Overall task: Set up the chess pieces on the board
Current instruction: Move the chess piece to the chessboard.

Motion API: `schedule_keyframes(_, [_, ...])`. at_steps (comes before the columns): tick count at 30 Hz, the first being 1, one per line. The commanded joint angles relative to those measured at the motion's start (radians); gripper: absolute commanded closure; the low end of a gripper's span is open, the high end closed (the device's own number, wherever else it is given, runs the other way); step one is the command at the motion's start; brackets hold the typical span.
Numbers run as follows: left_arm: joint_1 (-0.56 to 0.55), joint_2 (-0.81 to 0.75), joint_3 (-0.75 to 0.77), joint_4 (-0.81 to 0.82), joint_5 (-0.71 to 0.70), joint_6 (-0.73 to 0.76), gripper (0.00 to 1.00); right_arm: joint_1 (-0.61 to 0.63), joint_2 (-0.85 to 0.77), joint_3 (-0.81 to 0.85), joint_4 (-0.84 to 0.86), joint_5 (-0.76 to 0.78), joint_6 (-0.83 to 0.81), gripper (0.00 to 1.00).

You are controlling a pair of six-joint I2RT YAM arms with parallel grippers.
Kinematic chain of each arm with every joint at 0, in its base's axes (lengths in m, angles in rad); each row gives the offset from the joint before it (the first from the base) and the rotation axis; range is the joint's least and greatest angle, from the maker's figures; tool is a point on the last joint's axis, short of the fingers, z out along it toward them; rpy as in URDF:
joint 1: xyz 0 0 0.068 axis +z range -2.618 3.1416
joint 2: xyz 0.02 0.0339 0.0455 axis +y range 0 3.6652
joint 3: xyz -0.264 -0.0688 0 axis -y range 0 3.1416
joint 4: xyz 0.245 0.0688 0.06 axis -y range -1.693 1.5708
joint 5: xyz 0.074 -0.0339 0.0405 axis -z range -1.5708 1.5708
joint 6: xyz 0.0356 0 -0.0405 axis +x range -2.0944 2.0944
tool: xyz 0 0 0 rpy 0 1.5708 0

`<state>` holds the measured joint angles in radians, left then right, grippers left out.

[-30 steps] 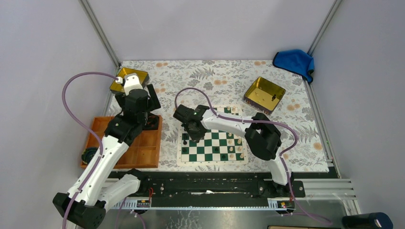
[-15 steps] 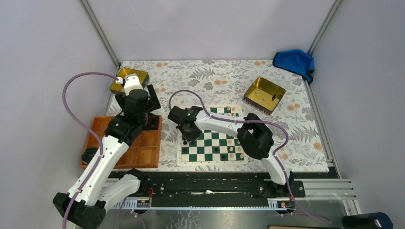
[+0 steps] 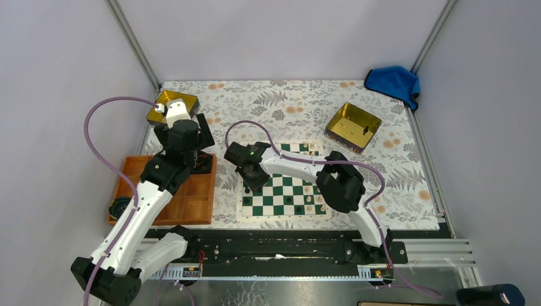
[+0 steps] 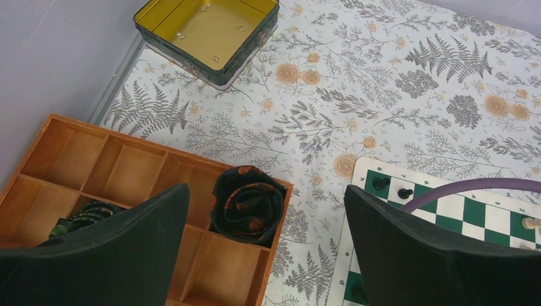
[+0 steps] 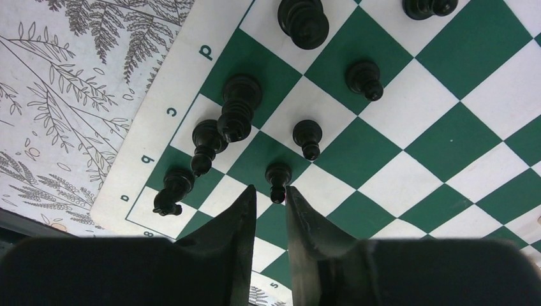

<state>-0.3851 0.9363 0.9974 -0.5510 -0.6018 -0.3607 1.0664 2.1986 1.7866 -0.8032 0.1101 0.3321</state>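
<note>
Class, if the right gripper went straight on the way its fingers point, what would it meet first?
Likely the black pawn at the tips of the right gripper; depth is unclear.

— How is the light in the overhead view?

— Bright, flat and coming from above. The arms throw only faint, soft-edged shadows on the tablecloth point(image 3: 287, 108). Nothing is blown out and nothing is murky.

— And around the left gripper point(image 4: 266, 190)?

— Its own fingers fill the lower corners as dark, soft-focus slabs with no surface detail. Beyond the tips everything is crisp. Far ahead and to the left, the gold tin point(image 4: 210, 32) has a few small glints on its floor.

— The right gripper point(image 5: 270, 189)?

— It looks the same, with near-black, slightly blurred fingers. Just past the tips the chess pieces point(image 5: 239, 105) are sharp, with a dull sheen and hardly any shadow on the board point(image 5: 446, 137).
</note>
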Motion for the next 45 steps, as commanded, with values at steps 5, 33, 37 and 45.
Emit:
schedule_keyframes(5, [0.005,-0.013,-0.008,0.050,-0.017,0.008,0.01,0.012,-0.013,0.040,-0.005,-0.015,-0.017,0.67])
schedule_keyframes(33, [0.005,0.035,-0.014,0.048,0.015,0.006,0.01,-0.045,-0.486,-0.430,0.063,0.175,0.137,0.48])
schedule_keyframes(37, [0.005,0.049,-0.011,0.044,0.026,0.001,0.01,-0.055,-0.528,-0.511,0.082,0.153,0.156,0.48])
schedule_keyframes(45, [0.005,0.067,0.001,0.023,0.037,-0.010,0.01,-0.056,-0.540,-0.586,0.135,0.102,0.184,0.49])
